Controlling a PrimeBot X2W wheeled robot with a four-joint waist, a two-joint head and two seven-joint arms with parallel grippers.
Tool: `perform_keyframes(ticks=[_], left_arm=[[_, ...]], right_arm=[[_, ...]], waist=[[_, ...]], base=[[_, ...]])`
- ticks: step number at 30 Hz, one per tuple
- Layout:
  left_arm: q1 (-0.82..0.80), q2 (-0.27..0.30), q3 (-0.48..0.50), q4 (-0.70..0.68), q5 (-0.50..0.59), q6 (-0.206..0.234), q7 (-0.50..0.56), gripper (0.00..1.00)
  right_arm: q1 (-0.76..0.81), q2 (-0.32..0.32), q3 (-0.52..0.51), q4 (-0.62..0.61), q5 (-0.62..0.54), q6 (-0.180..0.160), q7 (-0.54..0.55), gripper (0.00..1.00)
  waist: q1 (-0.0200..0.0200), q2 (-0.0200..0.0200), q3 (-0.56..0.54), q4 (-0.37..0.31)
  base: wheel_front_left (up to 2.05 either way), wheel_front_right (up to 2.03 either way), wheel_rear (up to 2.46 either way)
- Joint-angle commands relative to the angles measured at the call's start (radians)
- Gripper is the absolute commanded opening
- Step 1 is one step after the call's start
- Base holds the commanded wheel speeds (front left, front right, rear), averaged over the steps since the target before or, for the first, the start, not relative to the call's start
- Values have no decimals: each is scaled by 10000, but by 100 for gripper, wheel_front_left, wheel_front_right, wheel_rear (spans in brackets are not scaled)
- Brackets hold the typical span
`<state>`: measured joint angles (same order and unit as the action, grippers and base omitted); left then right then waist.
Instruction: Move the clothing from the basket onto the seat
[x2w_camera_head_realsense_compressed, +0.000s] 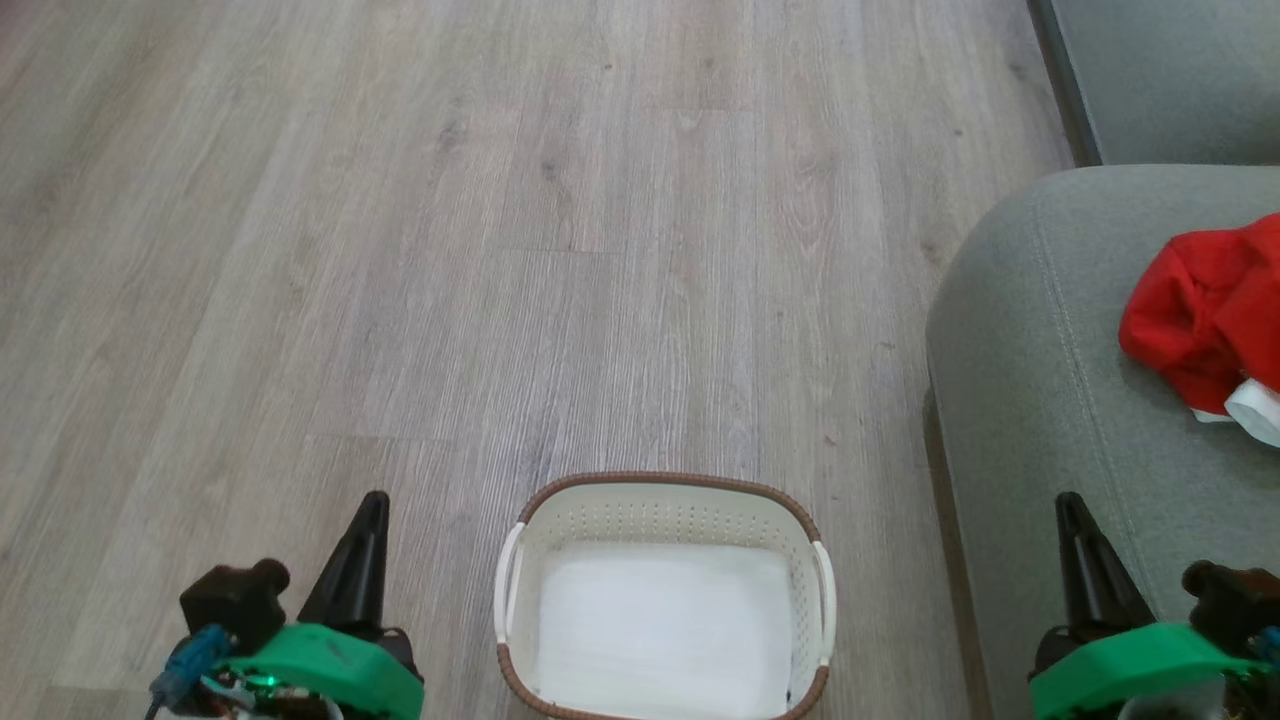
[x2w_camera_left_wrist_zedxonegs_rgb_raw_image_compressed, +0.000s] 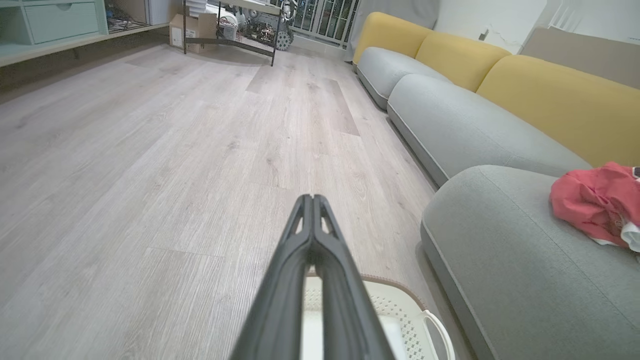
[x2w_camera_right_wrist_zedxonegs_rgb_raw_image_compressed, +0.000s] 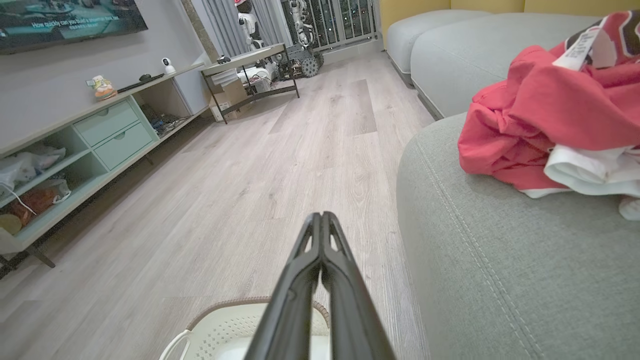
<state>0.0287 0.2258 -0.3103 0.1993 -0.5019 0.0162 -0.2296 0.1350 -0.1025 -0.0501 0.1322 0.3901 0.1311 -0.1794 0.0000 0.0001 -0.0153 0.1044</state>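
The cream basket (x2w_camera_head_realsense_compressed: 810, 530) with a brown rim stands on the wood floor at the bottom centre, its white bottom bare. Red and white clothing (x2w_camera_head_realsense_compressed: 1205, 310) lies bunched on the grey-green seat (x2w_camera_head_realsense_compressed: 1030, 400) at the right. My left gripper (x2w_camera_head_realsense_compressed: 375, 500) is shut and holds nothing, low at the left of the basket. My right gripper (x2w_camera_head_realsense_compressed: 1068, 502) is shut and holds nothing, over the seat's front edge. The left wrist view has the shut left gripper (x2w_camera_left_wrist_zedxonegs_rgb_raw_image_compressed: 312, 198), the basket (x2w_camera_left_wrist_zedxonegs_rgb_raw_image_compressed: 400, 310), the clothing (x2w_camera_left_wrist_zedxonegs_rgb_raw_image_compressed: 595, 202) and the seat (x2w_camera_left_wrist_zedxonegs_rgb_raw_image_compressed: 500, 260). In the right wrist view, the clothing (x2w_camera_right_wrist_zedxonegs_rgb_raw_image_compressed: 545, 120) lies beyond the shut right gripper (x2w_camera_right_wrist_zedxonegs_rgb_raw_image_compressed: 320, 215).
Open wood floor (x2w_camera_head_realsense_compressed: 500, 250) stretches ahead and left. A long grey and yellow sofa (x2w_camera_left_wrist_zedxonegs_rgb_raw_image_compressed: 450, 100) runs along the right wall. A pale green cabinet with drawers (x2w_camera_right_wrist_zedxonegs_rgb_raw_image_compressed: 105, 130) and a metal-framed table (x2w_camera_right_wrist_zedxonegs_rgb_raw_image_compressed: 250, 65) stand at the far left side.
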Motion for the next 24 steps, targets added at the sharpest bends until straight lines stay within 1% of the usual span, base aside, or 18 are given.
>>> perform_keyframes(ticks=[1,24], left_arm=[[-412,32,227,-304,-211,-80,41,0],[-605,-296,987,-143,-2359,-352,684,0]], right_arm=[[-305,-92,-40,-292,245,0,40,0],[-722,7,-133,-11,2604,-1,587,0]], waist=[[0,-1,2,-10],[0,-1,37,-212]], base=[[0,0,0],[0,0,0]])
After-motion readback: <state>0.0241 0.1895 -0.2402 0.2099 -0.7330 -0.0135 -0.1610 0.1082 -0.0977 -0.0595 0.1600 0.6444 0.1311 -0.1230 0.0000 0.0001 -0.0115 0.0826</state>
